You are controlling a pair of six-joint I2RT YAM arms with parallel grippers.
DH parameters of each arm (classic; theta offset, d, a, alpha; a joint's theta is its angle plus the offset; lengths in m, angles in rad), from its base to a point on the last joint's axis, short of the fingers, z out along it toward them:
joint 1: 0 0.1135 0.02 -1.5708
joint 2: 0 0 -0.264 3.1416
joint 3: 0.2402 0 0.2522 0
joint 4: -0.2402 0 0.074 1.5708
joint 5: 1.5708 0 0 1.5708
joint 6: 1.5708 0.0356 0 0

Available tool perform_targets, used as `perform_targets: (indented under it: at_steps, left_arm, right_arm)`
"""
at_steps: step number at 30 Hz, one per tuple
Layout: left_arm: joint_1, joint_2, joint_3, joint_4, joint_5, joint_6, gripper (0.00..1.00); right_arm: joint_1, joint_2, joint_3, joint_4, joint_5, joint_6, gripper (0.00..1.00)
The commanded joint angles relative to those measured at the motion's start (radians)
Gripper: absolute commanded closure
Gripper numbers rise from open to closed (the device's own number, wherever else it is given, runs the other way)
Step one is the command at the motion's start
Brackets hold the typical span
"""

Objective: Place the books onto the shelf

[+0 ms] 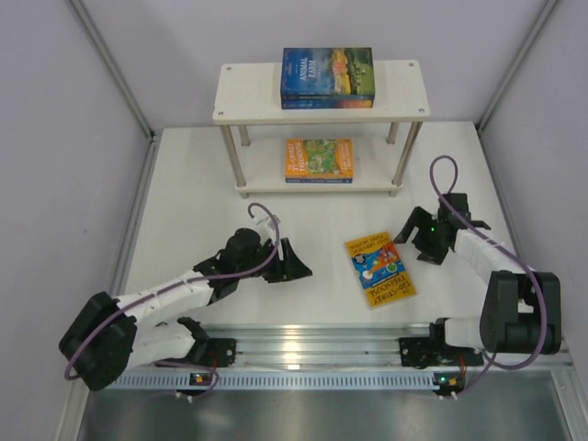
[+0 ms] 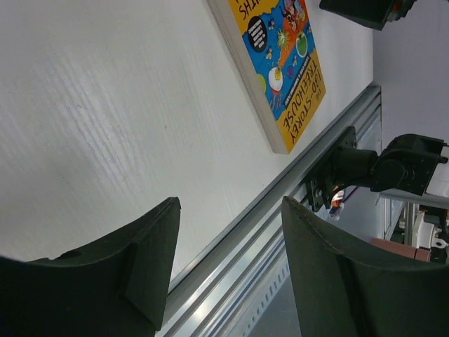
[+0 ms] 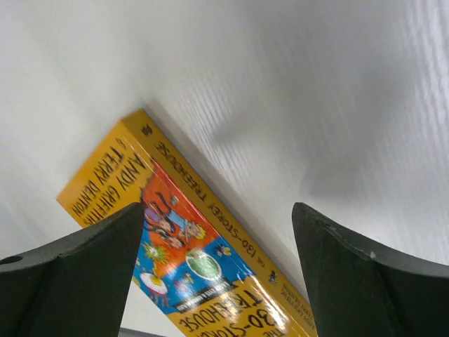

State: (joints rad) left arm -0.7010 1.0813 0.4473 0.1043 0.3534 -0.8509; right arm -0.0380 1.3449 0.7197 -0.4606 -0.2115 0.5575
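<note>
Top external view: a white table (image 1: pixel 184 184) enclosed by pale grey walls (image 1: pixel 55 110), with a metal rail (image 1: pixel 312 344) along its near edge. The shelf (image 1: pixel 248 92) stands at the far side, with blue books (image 1: pixel 327 77) on its top board and an orange book (image 1: pixel 319 159) on its lower board. A yellow book (image 1: pixel 379 268) lies flat on the table between the left gripper (image 1: pixel 299 260) and the right gripper (image 1: pixel 418 246), the left part open, the right spread wide, both empty.

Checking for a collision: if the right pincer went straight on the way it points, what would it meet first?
Probably the yellow book, framed by the open right pincer; depth is unclear.
</note>
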Motion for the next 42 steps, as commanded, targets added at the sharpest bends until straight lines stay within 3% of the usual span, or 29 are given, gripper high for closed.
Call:
perform_targets:
  at_steps: [1, 6, 10, 12, 17, 23, 28, 36, 42]
  left_arm:
    - [-0.020, 0.087, -0.009, 0.245, -0.028, -0.068, 0.36]
    - [-0.022, 0.196, 0.027, 0.313, -0.013, -0.071, 0.36]
    - [-0.022, 0.230, -0.010, 0.372, -0.014, -0.088, 0.34]
    - [-0.022, 0.235, -0.039, 0.394, -0.030, -0.102, 0.33]
    - [-0.023, 0.267, -0.070, 0.413, -0.042, -0.102, 0.33]
    - [-0.041, 0.330, -0.045, 0.445, -0.019, -0.065, 0.32]
    - [-0.081, 0.405, 0.005, 0.451, -0.008, -0.042, 0.31]
    - [-0.084, 0.538, 0.025, 0.499, -0.017, -0.076, 0.34]
    - [-0.084, 0.603, 0.060, 0.485, 0.002, -0.065, 0.47]
  right_arm:
    - [-0.003, -0.065, -0.097, -0.029, -0.069, -0.120, 0.14]
    - [0.030, -0.134, -0.216, 0.077, -0.150, -0.116, 0.14]
    - [0.156, -0.237, -0.308, 0.218, -0.232, 0.000, 0.14]
    - [0.249, -0.314, -0.342, 0.252, -0.194, 0.050, 0.14]
    - [0.338, -0.418, -0.416, 0.365, -0.187, 0.174, 0.15]
    - [0.441, -0.363, -0.450, 0.494, -0.123, 0.248, 0.16]
    - [0.461, -0.349, -0.448, 0.501, -0.049, 0.225, 0.16]
    - [0.492, -0.437, -0.384, 0.280, 0.208, 0.185, 0.15]
    - [0.504, -0.336, -0.387, 0.321, 0.199, 0.223, 0.13]
